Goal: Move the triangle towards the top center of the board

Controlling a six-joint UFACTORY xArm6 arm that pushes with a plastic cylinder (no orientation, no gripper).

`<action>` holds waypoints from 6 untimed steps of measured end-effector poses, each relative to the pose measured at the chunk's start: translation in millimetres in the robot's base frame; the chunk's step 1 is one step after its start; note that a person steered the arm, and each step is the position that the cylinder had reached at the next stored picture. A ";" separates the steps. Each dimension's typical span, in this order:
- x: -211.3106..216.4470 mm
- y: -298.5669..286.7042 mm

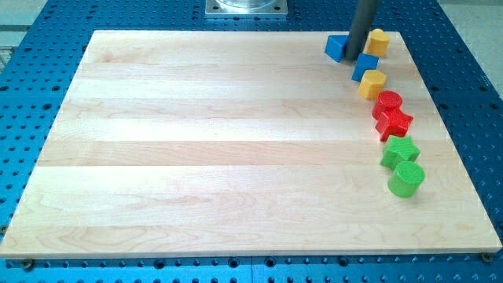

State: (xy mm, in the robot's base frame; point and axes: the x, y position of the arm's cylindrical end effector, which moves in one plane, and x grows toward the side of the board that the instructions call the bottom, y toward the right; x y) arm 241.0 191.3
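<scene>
A blue block (336,47) that looks like the triangle lies near the board's top right, its right side partly hidden by my rod. My tip (355,56) rests on the board right next to it, between it and a blue cube (365,66) just to the lower right. I cannot tell whether the tip touches either one. The wooden board (236,141) fills most of the view.
A yellow block (378,41) sits right of the rod and another yellow block (372,82) below the blue cube. Down the right side run a red cylinder (387,102), a red star (394,123), a green star (400,151) and a green cylinder (406,178).
</scene>
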 end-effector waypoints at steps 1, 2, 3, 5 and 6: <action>-18.0 -31.0; -8.4 -78.5; 32.1 -22.5; 41.8 -46.2; 3.0 -57.5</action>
State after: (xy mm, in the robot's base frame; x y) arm 244.0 133.7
